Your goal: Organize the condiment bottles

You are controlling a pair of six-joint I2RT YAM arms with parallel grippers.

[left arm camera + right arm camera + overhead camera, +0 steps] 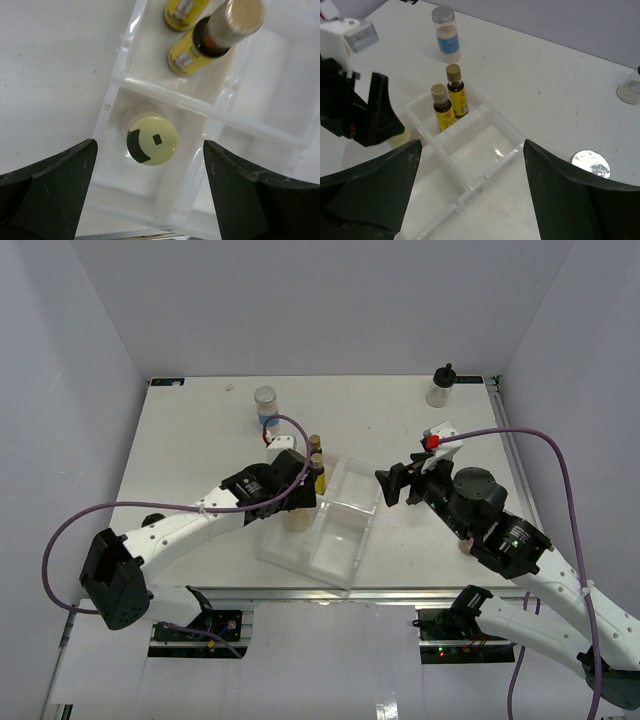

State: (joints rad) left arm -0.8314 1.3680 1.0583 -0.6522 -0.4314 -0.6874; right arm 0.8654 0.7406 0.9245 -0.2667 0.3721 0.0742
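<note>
Three bottles stand in the clear divided tray (340, 545): two slim amber bottles (186, 56) share one compartment, and a yellow-capped bottle (151, 145) occupies the next. The left pincer (296, 502) hangs directly over that cap, jaws spread wide, holding nothing. The right pincer (392, 483), equally wide and empty, waits at the tray's opposite side. Beyond the tray, on the tabletop (200, 440), stand a blue-labelled jar (266, 406) and a black-capped jar (440, 386). Each looks light, rigid and smooth, probably glass, hence breakable and easily tipped. The best hold is judged to be across the body, just under the cap.
</note>
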